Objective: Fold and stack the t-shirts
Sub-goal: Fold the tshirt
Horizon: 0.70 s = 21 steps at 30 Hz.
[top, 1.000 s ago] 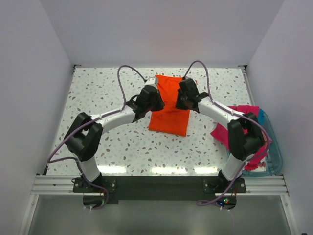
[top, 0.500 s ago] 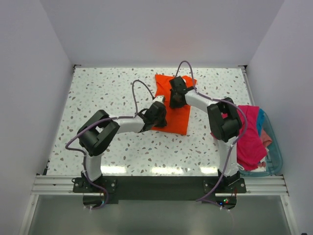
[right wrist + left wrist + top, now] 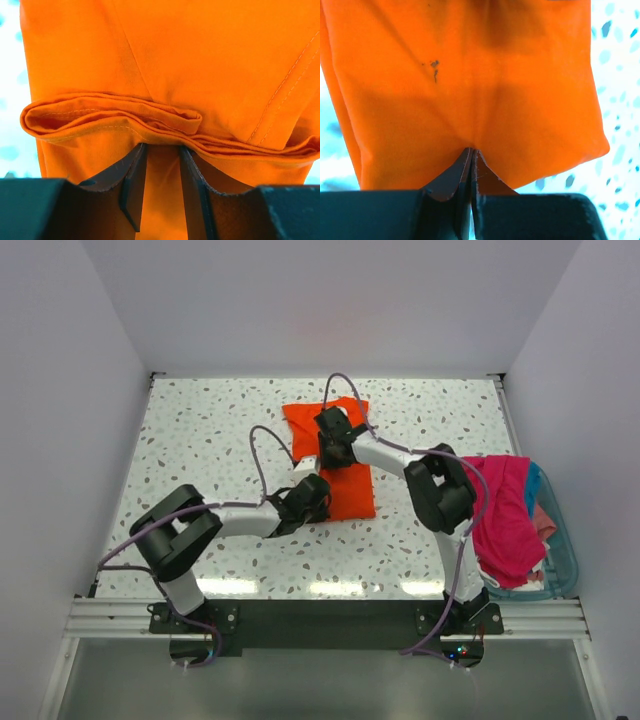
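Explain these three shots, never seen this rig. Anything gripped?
Two robot arms with two-finger grippers are bolted at the near edge of a speckled table. The wide picture looks down from above and behind; the two close-ups come from wrist cameras. A folded orange t-shirt lies mid-table; a magenta t-shirt is draped over a teal bin on the right. The left gripper is shut, apparently pinching an edge of the orange t-shirt. The right gripper has its jaws apart at a folded hem, not clamping.
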Each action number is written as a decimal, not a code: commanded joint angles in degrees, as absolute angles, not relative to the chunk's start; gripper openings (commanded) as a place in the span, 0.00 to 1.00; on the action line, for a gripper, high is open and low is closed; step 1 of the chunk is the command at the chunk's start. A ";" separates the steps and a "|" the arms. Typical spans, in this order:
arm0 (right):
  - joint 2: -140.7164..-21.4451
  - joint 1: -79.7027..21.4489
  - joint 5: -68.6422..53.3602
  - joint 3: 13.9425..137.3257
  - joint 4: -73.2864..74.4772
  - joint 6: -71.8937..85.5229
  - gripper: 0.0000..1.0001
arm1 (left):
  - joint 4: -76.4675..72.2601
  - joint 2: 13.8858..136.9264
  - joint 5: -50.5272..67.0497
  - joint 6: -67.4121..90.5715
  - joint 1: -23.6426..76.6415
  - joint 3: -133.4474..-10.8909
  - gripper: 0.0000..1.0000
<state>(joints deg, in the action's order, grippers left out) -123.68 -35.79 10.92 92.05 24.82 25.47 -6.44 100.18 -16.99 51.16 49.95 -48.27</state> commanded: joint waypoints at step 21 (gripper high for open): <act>-115.58 -36.92 4.13 87.54 24.96 27.16 0.51 | -0.09 76.29 -19.42 58.27 51.24 -27.77 0.08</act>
<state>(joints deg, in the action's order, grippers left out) -119.17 -39.22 4.56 85.69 21.91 29.12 -0.71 77.87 -17.67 57.43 51.03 -28.60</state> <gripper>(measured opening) 0.506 0.077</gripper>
